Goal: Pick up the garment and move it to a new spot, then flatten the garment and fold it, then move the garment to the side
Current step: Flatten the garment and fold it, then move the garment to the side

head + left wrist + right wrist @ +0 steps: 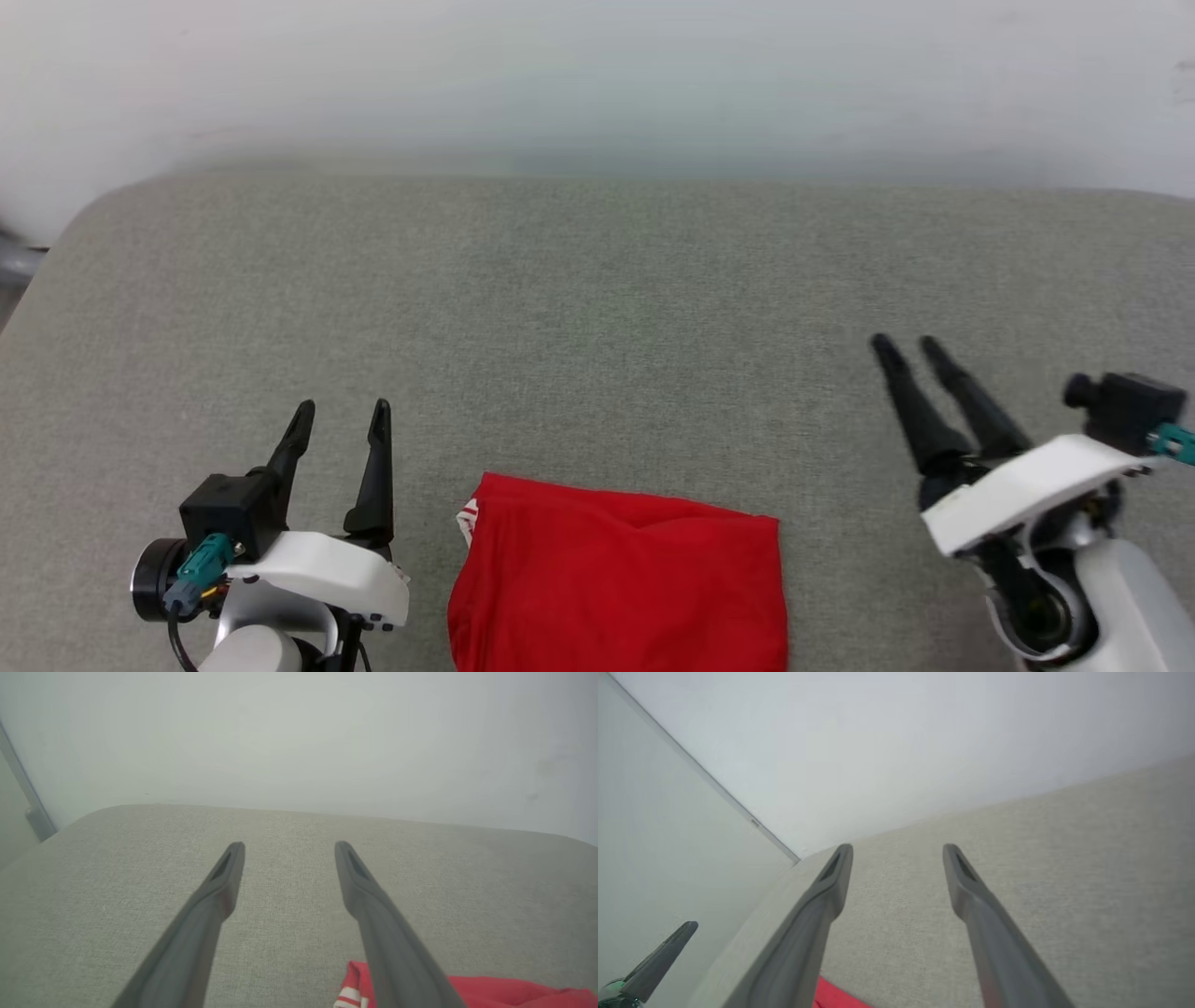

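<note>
1. Our left gripper [342, 411] and right gripper [906, 347] both stand wide, holding nothing.
2. Between them the garment [616, 579] lies folded, a compact red rectangle on the grey cushion [597, 308], near our body.
3. We judge folding done; moving it aside remains.

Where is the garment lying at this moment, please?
In the head view the garment lies folded on the grey cushion at the bottom centre, close beside the left gripper and farther from the right gripper, touched by neither.
</note>
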Available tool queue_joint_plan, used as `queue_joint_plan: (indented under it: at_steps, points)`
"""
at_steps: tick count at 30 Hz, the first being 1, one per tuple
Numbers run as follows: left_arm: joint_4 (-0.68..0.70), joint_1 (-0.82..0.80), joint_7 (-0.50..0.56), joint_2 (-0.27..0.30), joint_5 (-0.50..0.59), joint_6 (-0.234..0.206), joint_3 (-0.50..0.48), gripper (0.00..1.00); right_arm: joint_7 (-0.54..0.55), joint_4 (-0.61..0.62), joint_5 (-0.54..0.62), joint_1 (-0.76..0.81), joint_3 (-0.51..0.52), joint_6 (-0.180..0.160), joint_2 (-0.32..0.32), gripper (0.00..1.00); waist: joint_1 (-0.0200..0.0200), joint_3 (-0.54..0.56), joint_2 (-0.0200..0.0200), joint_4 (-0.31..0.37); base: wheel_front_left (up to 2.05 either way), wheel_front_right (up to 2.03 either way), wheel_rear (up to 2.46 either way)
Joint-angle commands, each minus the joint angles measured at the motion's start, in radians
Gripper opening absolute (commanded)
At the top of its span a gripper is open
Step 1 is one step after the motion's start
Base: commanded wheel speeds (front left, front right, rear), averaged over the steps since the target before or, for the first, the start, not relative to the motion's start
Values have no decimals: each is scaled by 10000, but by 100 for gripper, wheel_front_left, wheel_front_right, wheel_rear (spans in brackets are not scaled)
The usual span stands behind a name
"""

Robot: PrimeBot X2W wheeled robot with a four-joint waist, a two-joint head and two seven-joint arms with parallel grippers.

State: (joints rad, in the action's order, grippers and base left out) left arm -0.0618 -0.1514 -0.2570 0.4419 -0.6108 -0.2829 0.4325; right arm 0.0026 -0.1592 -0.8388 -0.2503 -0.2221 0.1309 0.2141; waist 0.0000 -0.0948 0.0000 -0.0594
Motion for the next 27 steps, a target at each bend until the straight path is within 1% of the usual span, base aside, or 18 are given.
queue_joint_plan:
  at_steps: [1,3,6,8,9,10,11,12,16,19,27]
  points:
    - [-20,99,-23,74,53,-43,-60,100,-195,5,879,301,596,-5,-25,100,0,170,0,203,0,0,0]
    - [-41,165,-32,92,93,-77,-83,100,-355,209,2000,519,1317,-5,-165,100,0,273,0,325,0,0,0]
    - [-48,285,-47,108,138,-108,-139,100,-301,765,3549,967,2315,-5,-517,100,0,463,0,474,0,0,0]
    - [-75,390,-58,102,151,-171,-205,100,-165,1306,4499,1277,2720,-5,-803,100,0,595,0,583,0,0,0]
    - [-75,390,-58,102,151,-171,-205,100,-165,1306,4499,1277,2720,-5,-803,100,0,595,0,583,0,0,0]
    - [-90,499,-67,101,175,-185,-266,100,33,1842,5199,1623,2984,-5,-1046,100,0,705,0,687,0,0,0]
    - [-99,560,-71,112,210,-218,-295,100,112,2084,5474,1759,3063,-5,-1124,100,0,753,0,727,0,0,0]
    - [-99,560,-71,112,210,-218,-295,100,112,2084,5474,1759,3063,-5,-1124,100,0,753,0,727,0,0,0]
    - [-214,759,-81,98,308,-283,-418,100,299,2706,6382,2357,3111,-5,-1309,100,0,976,0,865,0,0,0]
    - [-318,912,-89,68,419,-320,-467,100,393,2920,6787,2738,3027,-5,-1384,100,0,1102,0,942,0,0,0]
    - [-368,1228,-97,-45,713,-359,-610,100,404,3111,6973,3325,2772,-5,-1532,100,0,1259,0,1011,0,0,0]
